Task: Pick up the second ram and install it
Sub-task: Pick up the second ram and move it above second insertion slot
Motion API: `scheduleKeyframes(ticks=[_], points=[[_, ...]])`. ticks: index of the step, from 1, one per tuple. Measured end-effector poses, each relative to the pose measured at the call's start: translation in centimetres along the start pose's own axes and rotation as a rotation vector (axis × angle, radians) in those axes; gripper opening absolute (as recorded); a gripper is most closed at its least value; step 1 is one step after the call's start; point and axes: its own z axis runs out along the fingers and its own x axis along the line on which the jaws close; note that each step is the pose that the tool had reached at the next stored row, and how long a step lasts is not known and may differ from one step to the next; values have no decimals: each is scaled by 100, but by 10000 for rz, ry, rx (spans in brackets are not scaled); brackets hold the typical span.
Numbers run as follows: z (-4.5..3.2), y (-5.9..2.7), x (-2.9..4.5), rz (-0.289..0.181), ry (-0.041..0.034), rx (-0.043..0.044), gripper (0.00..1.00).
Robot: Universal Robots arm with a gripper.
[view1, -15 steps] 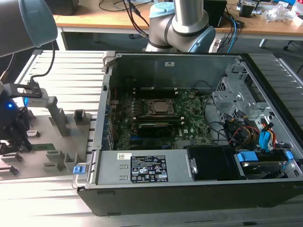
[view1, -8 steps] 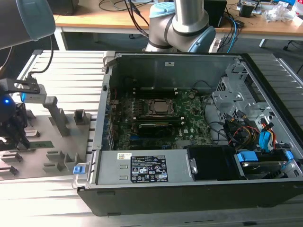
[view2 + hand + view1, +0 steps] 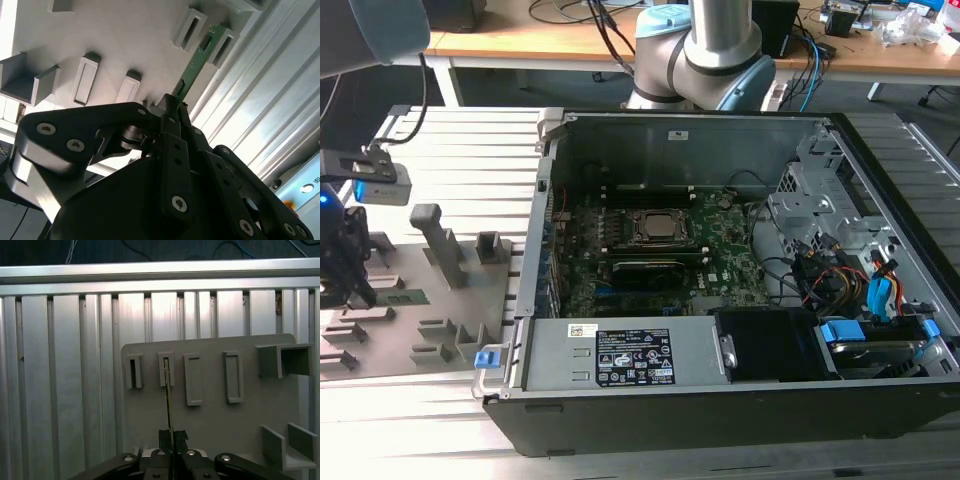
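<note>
The second ram [image 3: 196, 62] is a thin green board, seen edge-on in the first wrist view [image 3: 168, 400]. My gripper [image 3: 176, 106] is shut on its near end, with both black fingers [image 3: 180, 436] pressed against its faces. Its far end reaches a narrow slot of the grey holder plate [image 3: 210, 430]. In the exterior view my gripper [image 3: 352, 285] hangs over that holder plate [image 3: 450, 290] at the exterior view's left, and a sliver of the green ram [image 3: 402, 296] shows beside it. The green motherboard [image 3: 725, 250] lies inside the open computer case [image 3: 670, 150].
The holder plate carries several upright blocks and empty slots [image 3: 232, 377]. It rests on a ribbed aluminium table [image 3: 60, 365]. In the case, a processor socket [image 3: 655, 228], a long black module [image 3: 645, 270], drive cages and cables [image 3: 840, 270] crowd the board. The arm's base [image 3: 705, 50] stands behind the case.
</note>
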Motion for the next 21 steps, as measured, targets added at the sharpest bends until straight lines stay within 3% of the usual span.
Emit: scheduleKeyframes(ticks=[21], points=[[-429,-5,10,0,0,0,14]])
